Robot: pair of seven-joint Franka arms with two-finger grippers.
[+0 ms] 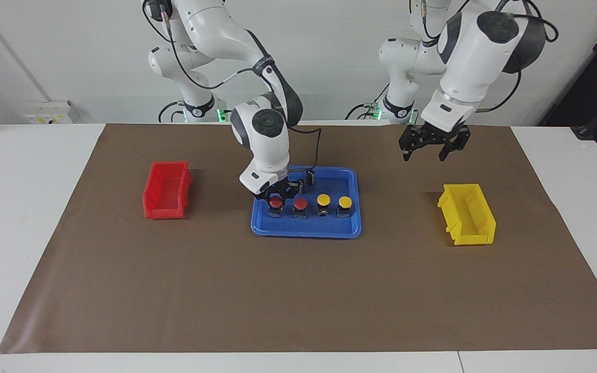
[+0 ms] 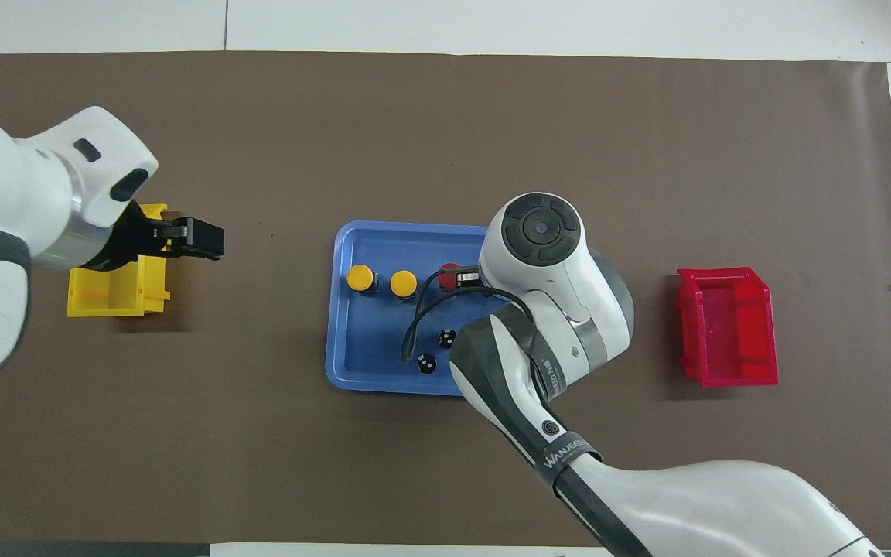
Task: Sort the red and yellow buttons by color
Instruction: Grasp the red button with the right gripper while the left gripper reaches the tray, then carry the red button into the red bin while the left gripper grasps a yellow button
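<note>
Four buttons stand in a row in the blue tray, along its edge farthest from the robots. Two are red and two are yellow. My right gripper is down at the end red button, the one toward the red bin. In the overhead view its wrist hides that button; the other red button and both yellow ones show. My left gripper is open and empty, raised over the mat next to the yellow bin.
A red bin stands empty at the right arm's end of the mat, and the yellow bin at the left arm's end is also empty. Two small dark capless cylinders stand in the tray nearer to the robots.
</note>
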